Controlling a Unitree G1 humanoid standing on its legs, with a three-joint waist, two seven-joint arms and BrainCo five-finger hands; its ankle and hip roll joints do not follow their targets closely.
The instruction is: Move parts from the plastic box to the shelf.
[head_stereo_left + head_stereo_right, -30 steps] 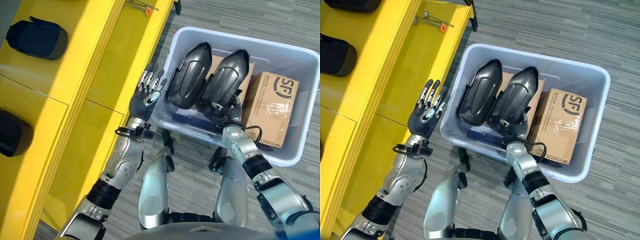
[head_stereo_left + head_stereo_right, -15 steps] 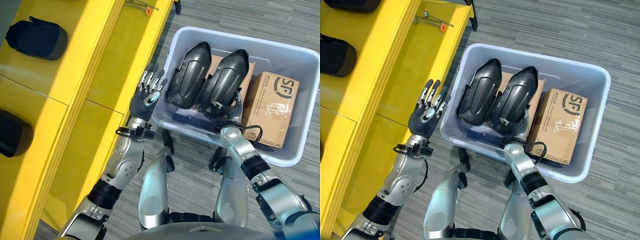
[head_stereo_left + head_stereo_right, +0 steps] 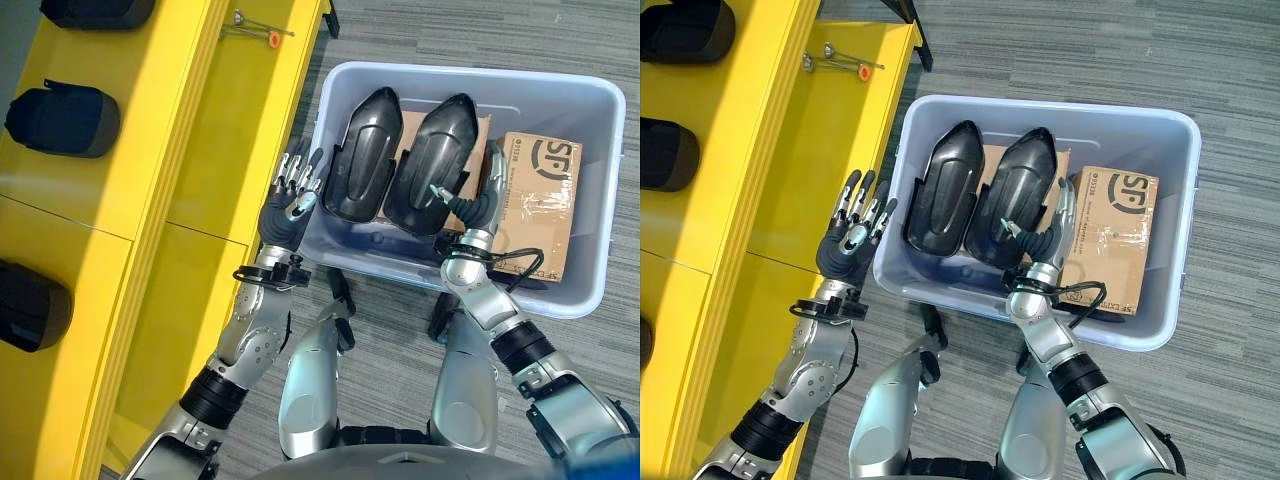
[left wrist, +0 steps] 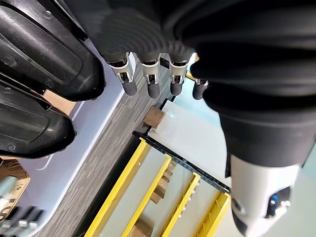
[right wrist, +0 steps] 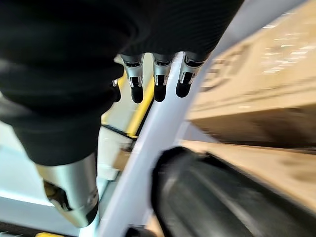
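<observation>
- A pale plastic box [image 3: 590, 290] is seen on the grey carpeted floor [image 3: 620, 40], just beside a yellow shelf [image 3: 180, 150].
- Two black shell-shaped parts are found inside the box, side by side: the left part [image 3: 362, 155] and the right part [image 3: 432, 165], both propped partly over a flat cardboard piece [image 3: 408, 128].
- A brown cardboard box [image 3: 538, 205] is parked in the right end of the plastic box, next to the right part.
- The right robot hand [image 3: 482, 205] is held inside the plastic box, in the gap between the right part and the cardboard box. Its fingers [image 5: 157, 79] are kept straight and spread apart, nothing is gripped. Whether the part is actually touched can't be told.
- The left robot hand [image 3: 290, 205] is raised just outside the box's left wall, between box and shelf, fingers [image 4: 150, 81] straight and apart, nothing held.
- Three dark parts are already sat on the shelf top: one at the far end [image 3: 95, 10], one in the middle [image 3: 62, 118], one nearer [image 3: 30, 305].
- A small metal tool with an orange tip [image 3: 255, 25] is left lying on the lower shelf level.
</observation>
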